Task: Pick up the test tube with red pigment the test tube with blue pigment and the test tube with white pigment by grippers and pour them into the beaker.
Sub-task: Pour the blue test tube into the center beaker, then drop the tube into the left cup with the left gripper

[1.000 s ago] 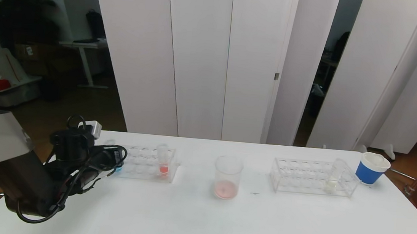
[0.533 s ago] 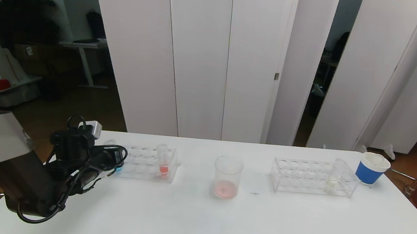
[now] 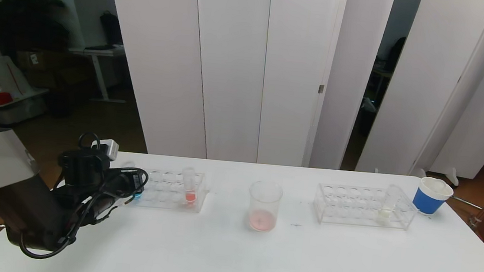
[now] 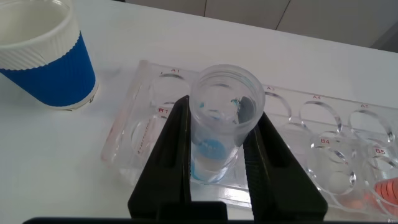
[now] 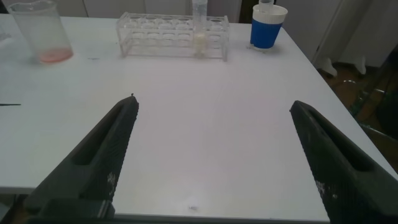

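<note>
Pink-red liquid already lies in the clear flared-rim beaker, so the red pour looks done; blue and white remain. Far left of the beaker, the left claw grips the slim clear test tube with blue pigment upright in its rack; the white-pigment tube waits right of it; the right claw gapes wide, empty.

Looks like an office turned makeshift lab, my white table with two clear tube racks, a beaker, white partition panels behind, a desk and plant beyond
</note>
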